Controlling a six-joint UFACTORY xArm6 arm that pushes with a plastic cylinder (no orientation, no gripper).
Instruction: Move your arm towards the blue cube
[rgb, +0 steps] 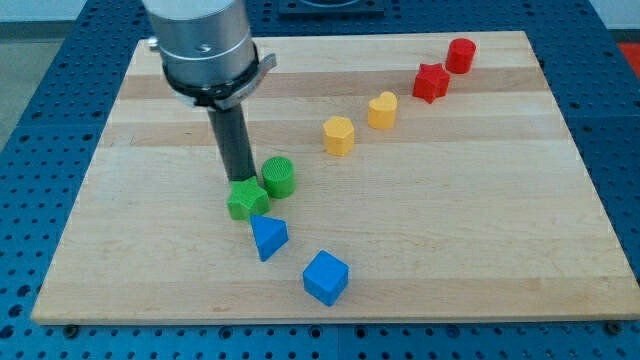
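The blue cube (326, 277) lies near the board's bottom edge, a little right of the middle. My tip (240, 181) stands at the top edge of the green star block (246, 200), to the view's upper left of the blue cube. A blue triangular block (267, 238) lies between the green star and the blue cube. A green cylinder (279, 177) sits just right of my tip.
The wooden board (480, 230) carries a yellow hexagonal block (339, 135), a yellow heart block (382, 110), a red star block (431, 82) and a red cylinder (460, 55) in a diagonal row toward the top right.
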